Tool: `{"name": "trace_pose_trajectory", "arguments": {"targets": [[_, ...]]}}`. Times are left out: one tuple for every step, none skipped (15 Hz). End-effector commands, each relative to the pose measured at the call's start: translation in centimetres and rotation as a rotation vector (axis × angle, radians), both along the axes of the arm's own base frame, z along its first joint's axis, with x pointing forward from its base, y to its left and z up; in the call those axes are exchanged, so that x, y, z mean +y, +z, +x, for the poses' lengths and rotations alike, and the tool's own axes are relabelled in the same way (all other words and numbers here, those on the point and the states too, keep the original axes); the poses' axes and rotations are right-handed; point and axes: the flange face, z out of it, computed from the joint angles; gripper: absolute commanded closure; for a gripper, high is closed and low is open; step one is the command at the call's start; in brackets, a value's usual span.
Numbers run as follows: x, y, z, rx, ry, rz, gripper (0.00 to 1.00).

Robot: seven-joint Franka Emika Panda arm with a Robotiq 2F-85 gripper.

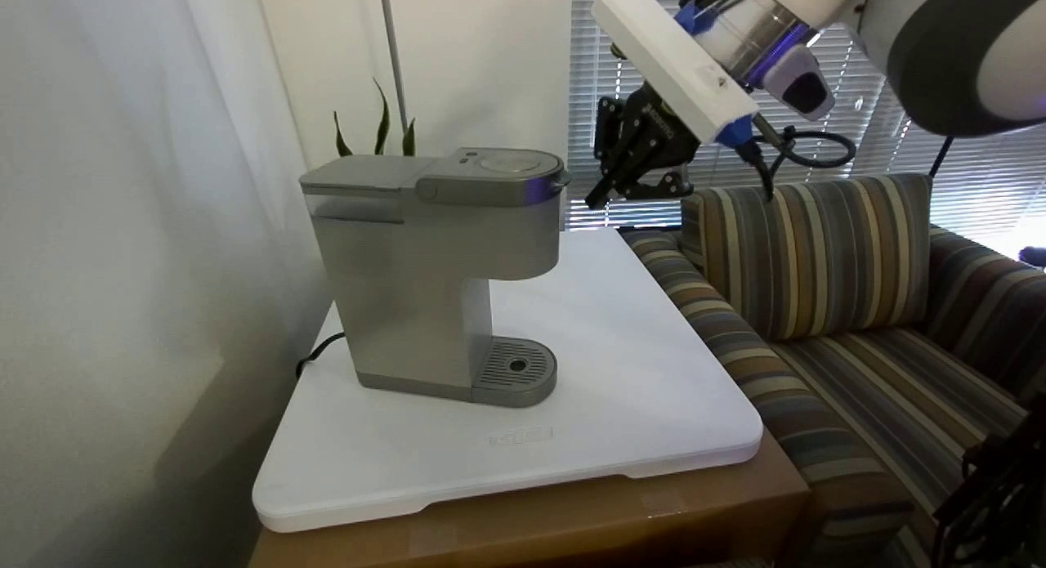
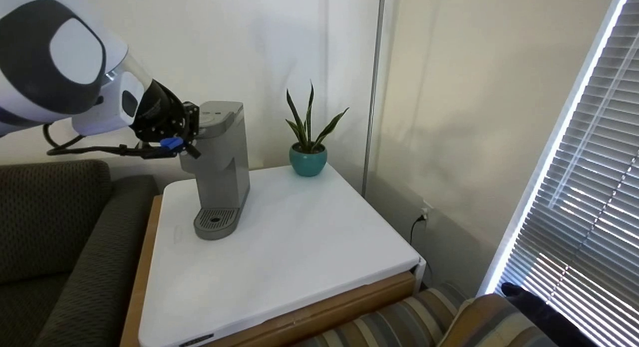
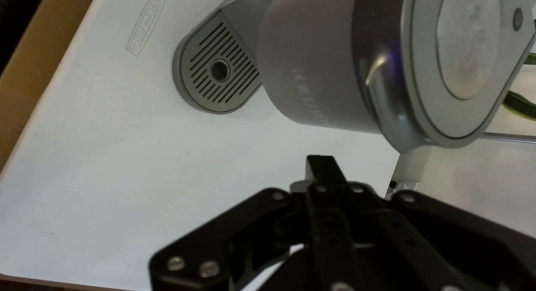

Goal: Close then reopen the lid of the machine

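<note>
The machine, a boxy grey coffee maker, stands upright with its drip base on the white tabletop. Its lid lies flat on top of the overhanging head, and its round panel and front handle also show in the wrist view, where the lid fills the upper right. My gripper is in front of the head at about lid height, with a small gap to the handle in that exterior view. Dark fingers stand together, shut, with nothing seen between them. In an exterior view the gripper covers part of the head.
A white tabletop rests on a brown box. Behind the machine is a potted plant near a thin metal pole. A striped armchair adjoins the table. A black cord runs from the machine's back.
</note>
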Motion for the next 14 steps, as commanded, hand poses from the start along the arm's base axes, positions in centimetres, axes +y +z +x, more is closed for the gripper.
{"name": "trace_pose_trajectory", "arguments": {"targets": [[0.0, -0.2, -0.1, 0.002, 0.020, -0.015, 1.00], [0.0, -0.1, -0.1, 0.002, 0.022, -0.018, 1.00], [0.0, 0.0, -0.1, 0.000, 0.024, -0.022, 1.00], [-0.1, 0.0, -0.1, -0.004, 0.022, -0.024, 1.00], [-0.2, 0.3, 0.2, -0.009, 0.021, -0.022, 1.00], [-0.2, 0.5, 0.4, -0.023, 0.035, -0.033, 1.00], [-0.3, 0.8, 0.6, -0.031, 0.030, -0.031, 1.00], [-0.2, 1.0, 0.8, -0.038, 0.035, -0.035, 1.00], [-0.3, 1.1, 1.0, -0.047, 0.039, -0.039, 1.00], [-0.2, 1.1, 1.2, -0.052, 0.042, -0.040, 1.00], [-0.1, 1.1, 1.3, -0.057, 0.046, -0.042, 1.00], [0.0, 1.1, 1.3, -0.062, 0.048, -0.043, 1.00], [0.1, 1.1, 1.4, -0.065, 0.053, -0.040, 1.00], [0.3, 1.1, 1.4, -0.070, 0.063, -0.043, 1.00]]}}
